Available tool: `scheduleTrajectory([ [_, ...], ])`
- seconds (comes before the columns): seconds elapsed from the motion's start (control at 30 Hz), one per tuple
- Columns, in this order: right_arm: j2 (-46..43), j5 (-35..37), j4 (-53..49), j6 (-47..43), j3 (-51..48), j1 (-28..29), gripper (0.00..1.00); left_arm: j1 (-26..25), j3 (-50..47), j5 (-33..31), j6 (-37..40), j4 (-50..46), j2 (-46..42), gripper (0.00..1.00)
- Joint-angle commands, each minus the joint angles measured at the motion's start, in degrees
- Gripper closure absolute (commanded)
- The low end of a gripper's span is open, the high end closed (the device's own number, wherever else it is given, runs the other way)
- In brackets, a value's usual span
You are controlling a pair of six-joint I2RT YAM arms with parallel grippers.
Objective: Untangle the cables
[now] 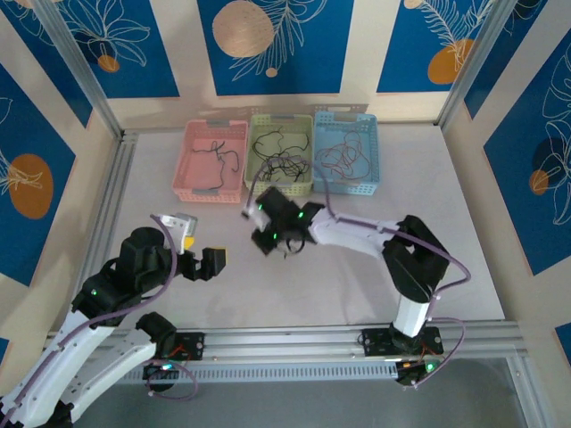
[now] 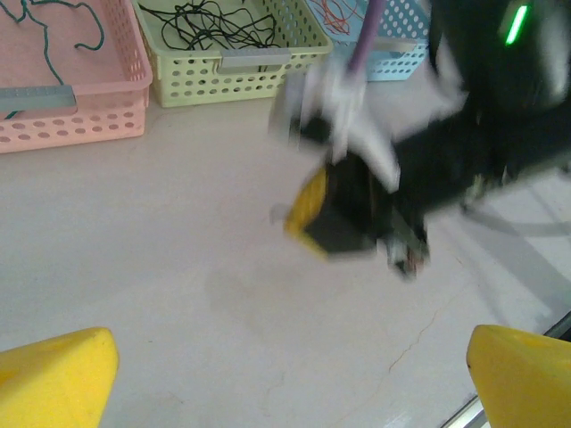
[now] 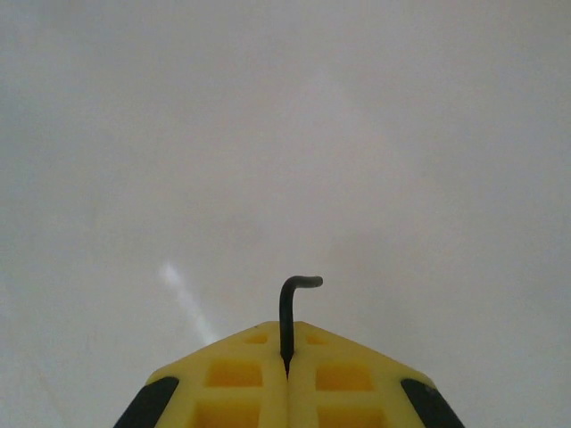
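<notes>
The right end effector (image 3: 287,332) has its yellow fingers (image 3: 241,379) pressed together on a single black wire (image 3: 287,308). It sits just in front of the green basket (image 1: 279,187), above the bare surface (image 1: 357,285). The rest of the cables (image 1: 281,160) lie in loose curls inside that basket. There is a dark strand in the pink basket (image 1: 211,189) to its left and reddish ones in the blue basket (image 1: 346,185) to its right. The left end effector (image 1: 194,242) hangs further out from the green basket, toward the pink one's side, its fingers spread wide and holding nothing.

That wire looks feather-light, limp and thin, with a little spring in its kinks. I'd guess it slips easily, so a firm pinch close to an end, as here, suits it better than grabbing mid-curl. The short stub showing runs straight out from between the fingers, away from the wrist, then hooks sideways at the tip. Which way the remainder trails, I cannot tell.
</notes>
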Motion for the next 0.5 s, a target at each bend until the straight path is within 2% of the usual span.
scheduleTrajectory([
  [0.0, -1.84, -1.73, 3.42, 8.04, 6.93, -7.46, 1.0, 0.5, 1.0, -1.12, 0.67, -1.0, -0.45, 0.0],
  [0.23, 10.0, -2.86, 2.87, 23.72, 24.88, -19.32, 1.0, 0.51, 0.74, -1.08, 0.54, -0.93, -0.29, 0.0],
  [0.33, 17.18, -2.45, 1.22, 27.61, 33.88, -20.9, 1.0, 0.49, 0.74, -1.03, 0.54, -0.98, -0.27, 0.0],
  [0.47, 26.17, 2.92, -2.82, 28.8, 46.07, -20.83, 1.0, 0.51, 0.59, -0.79, 0.56, -0.86, -0.05, 0.0],
])
